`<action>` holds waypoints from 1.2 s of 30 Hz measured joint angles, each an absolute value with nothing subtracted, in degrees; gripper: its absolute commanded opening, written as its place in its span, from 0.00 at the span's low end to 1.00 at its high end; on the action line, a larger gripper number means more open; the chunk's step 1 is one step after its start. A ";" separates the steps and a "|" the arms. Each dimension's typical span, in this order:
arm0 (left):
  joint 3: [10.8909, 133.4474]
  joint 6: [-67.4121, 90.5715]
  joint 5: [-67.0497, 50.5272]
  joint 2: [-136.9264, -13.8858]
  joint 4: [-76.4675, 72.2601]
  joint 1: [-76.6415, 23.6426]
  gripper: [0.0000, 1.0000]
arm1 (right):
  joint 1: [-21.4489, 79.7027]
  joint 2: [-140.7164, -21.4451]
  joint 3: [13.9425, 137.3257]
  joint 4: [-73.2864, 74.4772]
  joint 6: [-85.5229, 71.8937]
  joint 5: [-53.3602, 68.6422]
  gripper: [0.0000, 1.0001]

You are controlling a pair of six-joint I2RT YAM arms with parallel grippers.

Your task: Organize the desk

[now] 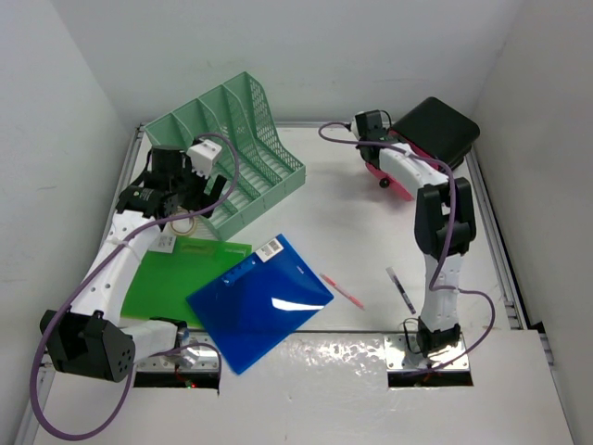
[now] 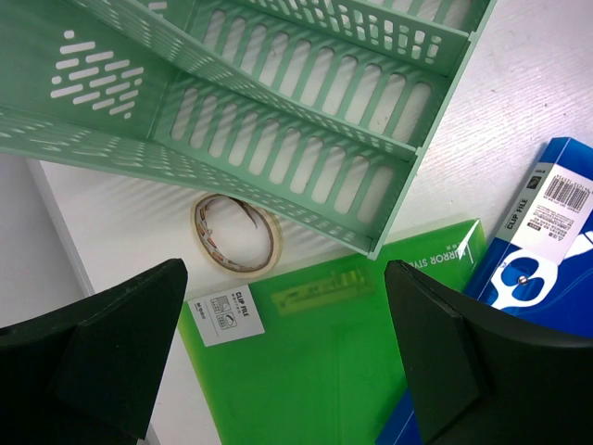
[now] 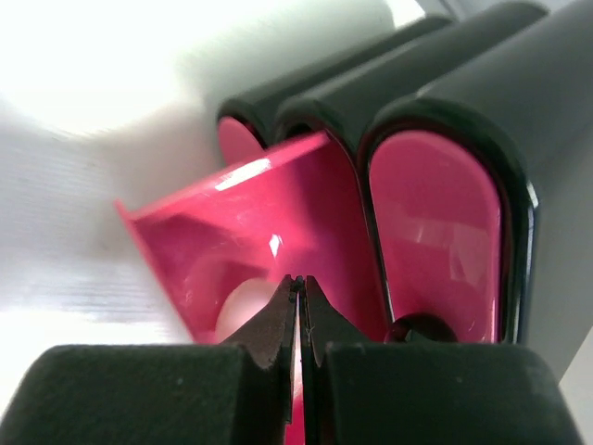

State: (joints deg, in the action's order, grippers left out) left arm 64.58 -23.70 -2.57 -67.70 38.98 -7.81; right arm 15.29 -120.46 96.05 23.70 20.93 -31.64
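Note:
The desk point(image 1: 371, 241) is a big white top with metal rails. My left gripper point(image 1: 199, 206) hangs open at the front of the mint-green file rack point(image 1: 232, 148). In the left wrist view, the left gripper point(image 2: 287, 343) holds nothing, its jaws wide over a green clip folder point(image 2: 334, 371). A tape roll point(image 2: 236, 235) lies between folder and rack point(image 2: 278, 120). My right gripper point(image 1: 375, 153) is at the black-and-pink drawer box point(image 1: 431, 130). The right gripper point(image 3: 298, 278) is shut with nothing visible between its tips, at an open pink drawer point(image 3: 269, 241).
A blue folder point(image 1: 259, 301) overlaps the green folder point(image 1: 181, 278) at the front left. A pink pen point(image 1: 343, 290) and a thin dark pen point(image 1: 401, 289) lie near the right arm's base. White walls stand close on three sides.

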 measured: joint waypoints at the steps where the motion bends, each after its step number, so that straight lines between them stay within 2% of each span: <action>1: 64.58 -23.73 -2.55 -67.70 39.00 -7.81 0.87 | 15.03 -120.64 96.05 23.94 20.75 -31.92 0.00; 17: 64.58 -23.73 -2.83 -67.70 38.96 -7.81 0.87 | 13.85 -117.78 90.28 23.99 19.53 -33.76 0.00; 25: 64.58 -23.73 -2.92 -67.70 38.96 -7.81 0.87 | 13.85 -109.80 89.25 23.57 18.11 -32.49 0.00; 31: 64.58 -23.73 -3.16 -67.70 38.94 -7.81 0.87 | 13.72 -100.33 80.95 24.12 13.67 -29.82 0.02; 36: 64.38 -23.73 -3.49 -67.70 38.76 -7.81 0.87 | 13.19 -93.12 73.93 24.45 8.78 -22.35 0.01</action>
State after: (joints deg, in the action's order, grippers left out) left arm 64.38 -23.73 -3.49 -67.70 38.76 -7.81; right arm 13.19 -93.12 73.93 24.45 8.78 -22.35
